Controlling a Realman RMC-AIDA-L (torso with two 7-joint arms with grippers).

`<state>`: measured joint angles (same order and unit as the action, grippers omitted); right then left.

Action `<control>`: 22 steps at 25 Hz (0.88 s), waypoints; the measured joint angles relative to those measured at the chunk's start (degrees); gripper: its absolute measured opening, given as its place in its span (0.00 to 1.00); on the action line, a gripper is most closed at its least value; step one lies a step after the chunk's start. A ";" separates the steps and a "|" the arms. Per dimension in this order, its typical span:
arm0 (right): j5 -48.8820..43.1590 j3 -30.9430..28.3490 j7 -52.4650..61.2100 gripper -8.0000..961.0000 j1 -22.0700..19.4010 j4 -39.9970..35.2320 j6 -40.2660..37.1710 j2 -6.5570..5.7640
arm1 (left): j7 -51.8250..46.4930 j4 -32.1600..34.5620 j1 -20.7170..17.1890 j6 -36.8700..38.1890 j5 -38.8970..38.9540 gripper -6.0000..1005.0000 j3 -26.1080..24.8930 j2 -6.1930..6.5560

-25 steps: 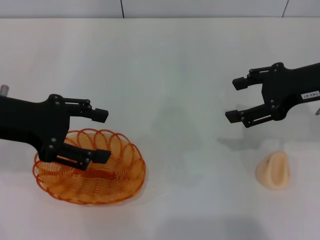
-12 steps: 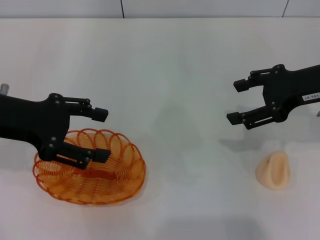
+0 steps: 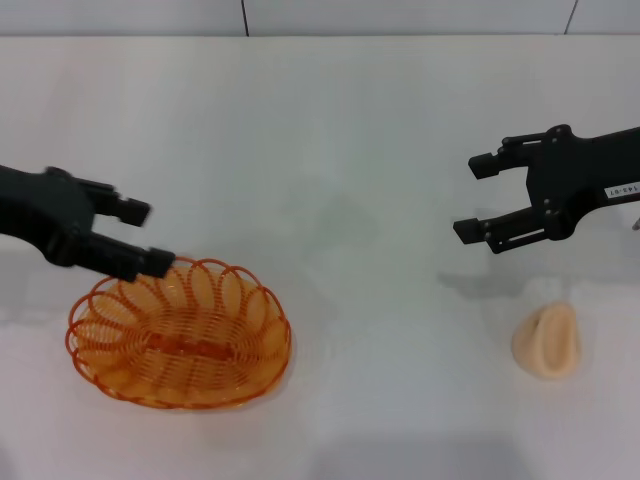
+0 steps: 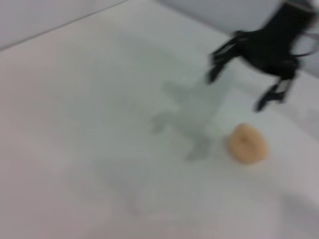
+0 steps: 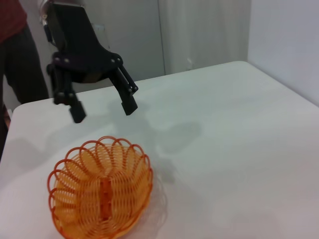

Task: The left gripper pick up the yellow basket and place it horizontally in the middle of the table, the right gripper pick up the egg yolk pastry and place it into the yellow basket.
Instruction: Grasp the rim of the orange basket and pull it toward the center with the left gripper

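Note:
The yellow basket (image 3: 180, 335) lies empty on the white table (image 3: 330, 150) at the front left; it also shows in the right wrist view (image 5: 102, 191). My left gripper (image 3: 158, 238) is open and empty, just behind the basket's far-left rim and clear of it; the right wrist view shows it (image 5: 103, 110) hanging above the table behind the basket. The egg yolk pastry (image 3: 547, 341) lies at the front right, also seen in the left wrist view (image 4: 246, 143). My right gripper (image 3: 467, 198) is open and empty, above the table behind and left of the pastry.
A wall runs along the table's far edge (image 3: 320, 36). A person in a red top (image 5: 12, 45) stands beyond the table's end in the right wrist view.
My left gripper has drawn back to the left, off the basket, with nothing in it. The basket has stayed in place. The right gripper has hardly moved.

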<state>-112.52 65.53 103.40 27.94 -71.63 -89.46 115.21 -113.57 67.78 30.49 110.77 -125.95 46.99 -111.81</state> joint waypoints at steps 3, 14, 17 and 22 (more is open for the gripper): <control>0.10 -0.07 -0.03 0.86 -0.11 0.13 0.60 0.01 | -6.39 1.21 0.84 -0.18 -3.53 0.83 -0.97 0.30; 0.37 -0.14 0.06 0.86 0.32 -0.02 1.32 0.11 | -19.50 1.44 4.43 -0.65 -17.07 0.82 -0.99 2.41; 0.96 -0.14 -0.05 0.86 0.34 -0.04 1.82 0.10 | -19.14 1.02 4.74 -1.21 -20.81 0.81 -0.68 2.07; 1.77 -0.14 -0.25 0.86 0.37 0.01 2.41 0.10 | -18.12 -1.18 4.76 -2.41 -23.53 0.80 -0.40 1.16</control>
<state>-110.75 65.39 103.15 28.30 -71.62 -87.05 115.31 -131.69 66.60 35.24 108.36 -149.48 46.59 -110.65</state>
